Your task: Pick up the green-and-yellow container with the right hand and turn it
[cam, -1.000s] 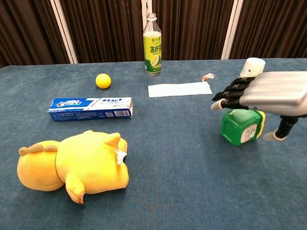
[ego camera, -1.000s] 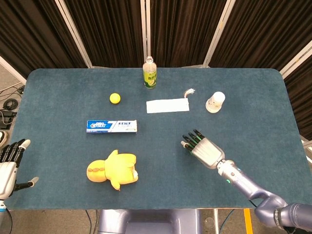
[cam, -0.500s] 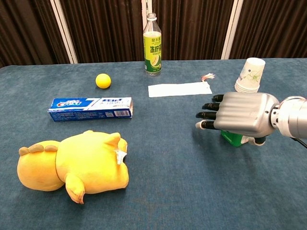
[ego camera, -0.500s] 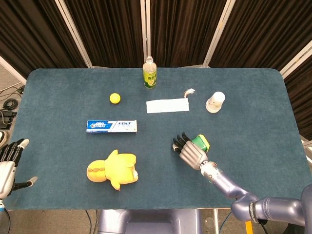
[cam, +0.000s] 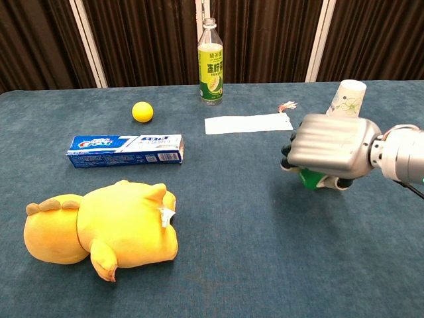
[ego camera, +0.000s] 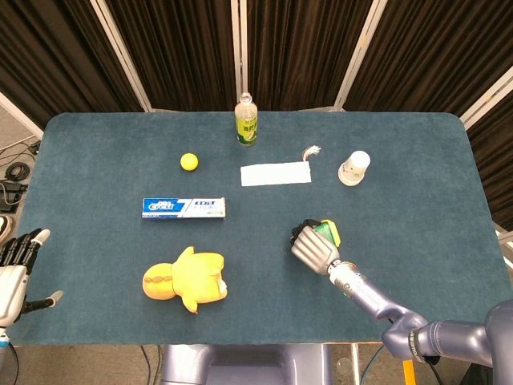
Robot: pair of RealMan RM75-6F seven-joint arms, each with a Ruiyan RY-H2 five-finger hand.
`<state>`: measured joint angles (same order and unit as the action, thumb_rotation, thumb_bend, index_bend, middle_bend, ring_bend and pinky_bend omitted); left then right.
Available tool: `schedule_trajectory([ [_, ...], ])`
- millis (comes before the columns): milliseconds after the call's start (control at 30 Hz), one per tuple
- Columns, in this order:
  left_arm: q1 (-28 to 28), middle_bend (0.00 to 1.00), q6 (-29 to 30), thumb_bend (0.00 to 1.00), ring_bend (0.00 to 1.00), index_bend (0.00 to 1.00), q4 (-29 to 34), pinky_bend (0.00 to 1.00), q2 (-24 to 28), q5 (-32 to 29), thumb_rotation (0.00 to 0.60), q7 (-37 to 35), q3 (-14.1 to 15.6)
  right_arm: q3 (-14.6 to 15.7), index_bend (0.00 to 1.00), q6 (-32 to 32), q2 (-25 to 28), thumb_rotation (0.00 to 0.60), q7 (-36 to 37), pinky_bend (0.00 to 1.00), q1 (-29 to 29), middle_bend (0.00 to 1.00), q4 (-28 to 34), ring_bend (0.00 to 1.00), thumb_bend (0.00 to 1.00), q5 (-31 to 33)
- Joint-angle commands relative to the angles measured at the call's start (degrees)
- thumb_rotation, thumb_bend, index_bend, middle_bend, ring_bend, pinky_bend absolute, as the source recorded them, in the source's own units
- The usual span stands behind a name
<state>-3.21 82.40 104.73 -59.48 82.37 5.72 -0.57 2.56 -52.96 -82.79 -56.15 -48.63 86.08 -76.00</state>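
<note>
The right hand [cam: 328, 149] had its fingers wrapped over the container [cam: 310, 179], mostly hidden, axis unclear, just right of the table's [ego camera: 96, 241] centre; bare cloth lay around it. The left hand [ego camera: 14, 269] hung empty, fingers apart.

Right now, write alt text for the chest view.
The right robot hand grips a green container on a blue table. A yellow plush, toothpaste box, ball, bottle and paper cup surround it.
</note>
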Motion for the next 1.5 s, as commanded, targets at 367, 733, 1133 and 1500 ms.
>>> schedule_trajectory([
  [367, 0.24, 0.00, 0.62, 0.00, 0.00, 0.00, 0.36, 0.00, -0.10, 0.90, 0.600, 0.44, 0.33, -4.91, 0.45, -10.11, 0.88, 0.600, 56.45, 0.70, 6.93, 0.54, -2.10, 0.49, 0.69, -7.69],
  [733, 0.07, 0.00, 0.25, 0.00, 0.00, 0.00, 0.42, 0.00, -0.44, 0.84, 0.600, 1.14, 0.47, -3.05, 0.45, -10.75, -0.79, 0.600, 70.43, 0.68, 8.50, 0.51, -8.43, 0.48, 0.70, -12.39],
  [1133, -0.20, 0.00, -0.12, 0.00, 0.00, 0.00, 0.13, 0.00, -0.95, 1.02, 0.600, 2.12, 0.62, -1.08, 0.08, -6.48, -0.46, 0.600, 73.77, 0.25, 9.32, 0.14, -11.35, 0.12, 0.22, -12.59],
  [1500, -0.13, 0.00, -0.03, 0.00, 0.00, 0.00, 0.39, 0.00, -1.11, 1.07, 0.600, 2.61, 0.79, 0.75, 0.01, -9.86, 4.04, 0.600, 76.54, 0.08, 11.67, 0.00, -10.68, 0.00, 0.05, -15.92],
])
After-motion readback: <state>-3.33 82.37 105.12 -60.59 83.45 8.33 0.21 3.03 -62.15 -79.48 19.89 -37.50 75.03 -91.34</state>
